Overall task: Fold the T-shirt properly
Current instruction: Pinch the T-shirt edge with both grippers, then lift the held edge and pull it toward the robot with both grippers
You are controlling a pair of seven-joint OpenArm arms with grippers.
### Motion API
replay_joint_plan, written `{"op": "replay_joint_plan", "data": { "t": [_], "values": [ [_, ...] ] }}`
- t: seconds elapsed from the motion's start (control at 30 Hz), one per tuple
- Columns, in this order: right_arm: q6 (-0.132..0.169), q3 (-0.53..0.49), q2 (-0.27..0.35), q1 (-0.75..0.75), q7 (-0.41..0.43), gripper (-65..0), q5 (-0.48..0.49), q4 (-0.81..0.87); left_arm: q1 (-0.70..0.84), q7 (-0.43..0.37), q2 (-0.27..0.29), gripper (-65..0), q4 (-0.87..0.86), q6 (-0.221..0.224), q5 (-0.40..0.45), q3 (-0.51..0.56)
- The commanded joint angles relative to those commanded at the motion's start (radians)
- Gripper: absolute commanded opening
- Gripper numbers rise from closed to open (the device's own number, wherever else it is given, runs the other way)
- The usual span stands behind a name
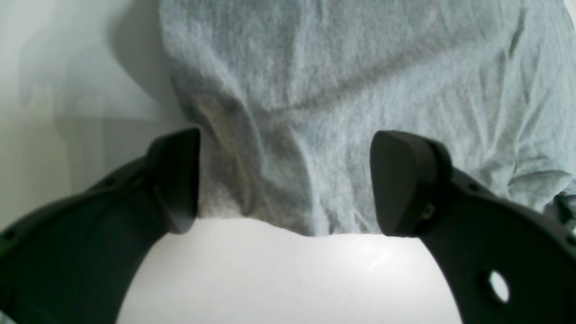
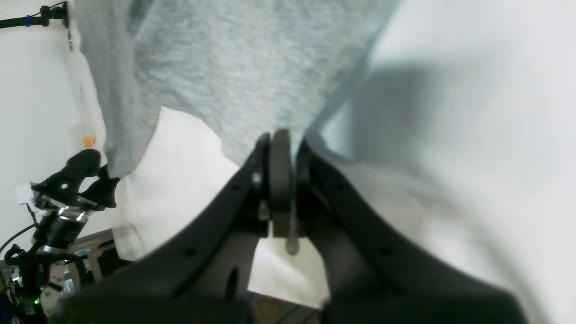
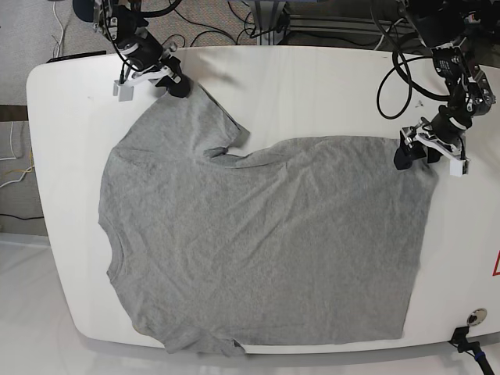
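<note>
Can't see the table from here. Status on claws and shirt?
Right claw shut on T-shirt sleeve tip. Left claw open, straddling the hem corner. Shirt spread flat on white table, wrinkled. Nothing on the cloth.

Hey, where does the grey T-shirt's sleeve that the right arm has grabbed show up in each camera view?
Left wrist: part of it at the right edge, beyond the open left gripper.
Right wrist: the sleeve fills top centre, pinched in the right gripper.
Base: top left, below the right gripper.
Shared landmark: the white table.
</note>
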Motion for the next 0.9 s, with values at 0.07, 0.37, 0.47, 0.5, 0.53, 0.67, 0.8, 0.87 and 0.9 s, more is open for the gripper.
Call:
{"op": "replay_joint_plan", "data": {
  "t": [0.07,0.37,0.47,0.5,0.53,0.67,0.8,0.87,0.9],
  "values": [
    [0.000,0.000,0.000,0.000,0.000,-65.0,0.000,0.000,-0.003,0.000,0.000,-11.7,-0.002,0.000,0.000,0.000],
    [0.002,0.000,-0.002,0.000,0.000,-65.0,0.000,0.000,-0.005,0.000,0.021,-11.7,-0.002,-0.002,0.000,0.003],
    [0.002,0.000,-0.002,0.000,0.000,-65.0,0.000,0.000,-0.006,0.000,0.034,-11.7,-0.002,-0.002,0.000,0.005],
    [0.002,0.000,-0.002,0.000,0.000,-65.0,0.000,0.000,-0.015,0.000,0.043,-11.7,-0.002,-0.002,0.000,0.005],
    [0.002,0.000,-0.002,0.000,0.000,-65.0,0.000,0.000,-0.023,0.000,0.046,-11.7,-0.002,-0.002,0.000,0.005],
    [0.002,0.000,0.000,0.000,0.000,-65.0,0.000,0.000,-0.029,0.000,0.048,-12.5,-0.002,-0.002,0.002,0.005],
    [0.002,0.000,-0.002,0.000,0.000,-65.0,0.000,0.000,-0.031,0.000,0.048,-28.3,-0.002,-0.002,0.002,0.005],
    [0.002,0.000,-0.002,0.000,0.000,-65.0,0.000,0.000,-0.031,0.000,0.048,-40.5,-0.002,0.000,0.002,0.005],
    [0.002,0.000,-0.002,0.000,0.000,-65.0,0.000,0.000,-0.031,0.000,0.048,-47.2,-0.002,0.000,0.002,0.005]
  ]
}}
